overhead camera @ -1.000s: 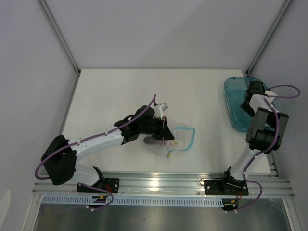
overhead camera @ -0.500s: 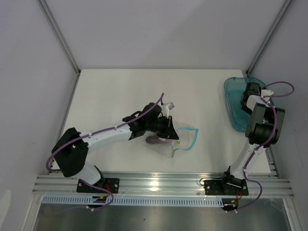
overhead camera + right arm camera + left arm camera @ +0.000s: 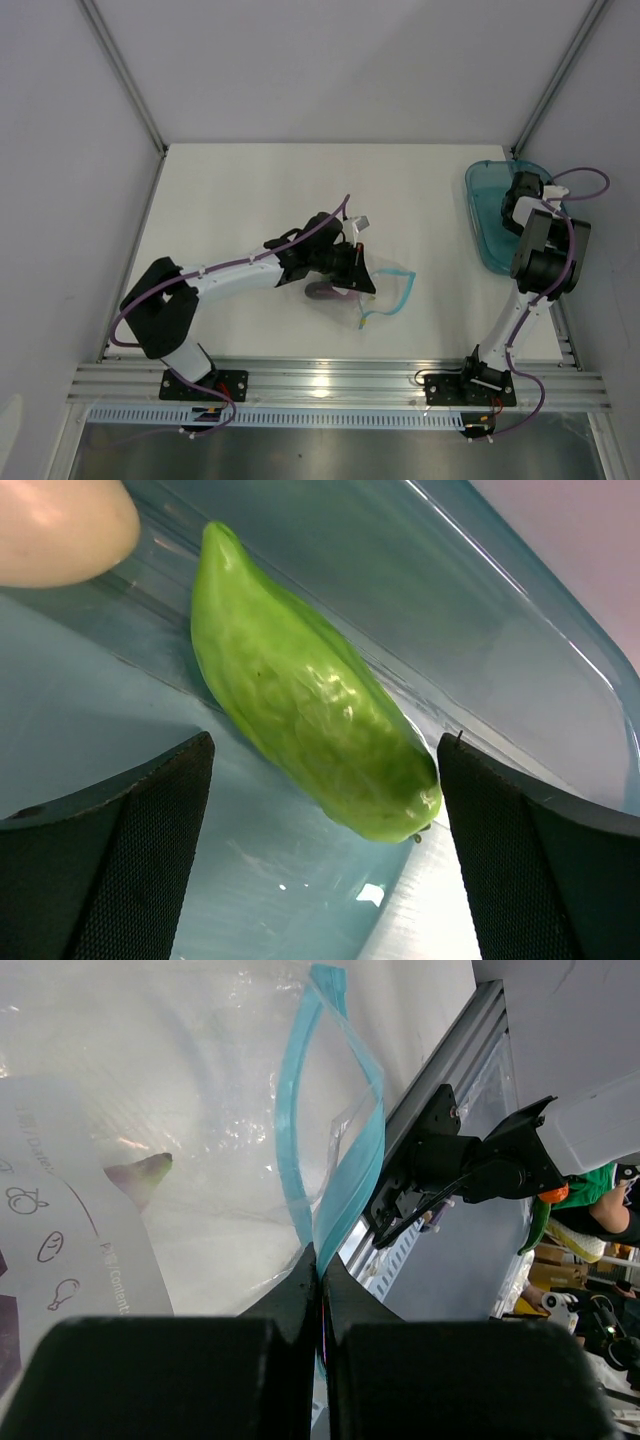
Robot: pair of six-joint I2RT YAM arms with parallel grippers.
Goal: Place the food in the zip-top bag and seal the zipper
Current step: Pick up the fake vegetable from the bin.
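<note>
The clear zip-top bag [image 3: 378, 298] lies on the table in front of my left arm, its mouth gaping. My left gripper [image 3: 360, 284] is shut on the teal zipper [image 3: 352, 1165] at one end of the mouth [image 3: 322, 1272]. A purple eggplant-like piece [image 3: 319, 292] lies inside the bag, and its tip [image 3: 142, 1171] shows through the plastic. My right gripper [image 3: 322, 748] is open, low inside the teal tray [image 3: 486, 205]. Its fingers stand on either side of the light green long vegetable [image 3: 305, 705], apart from it. A whitish egg [image 3: 58, 528] lies just beyond.
The teal tray's wall [image 3: 480, 600] rises close behind the vegetable. The aluminium rail [image 3: 330, 380] with the arm bases runs along the table's near edge. A printed label [image 3: 70, 1260] shows on the bag.
My left arm has stretched to the right, carrying the bag's zipper end with it. My right wrist has shifted a little over the tray and its jaws have narrowed slightly.
</note>
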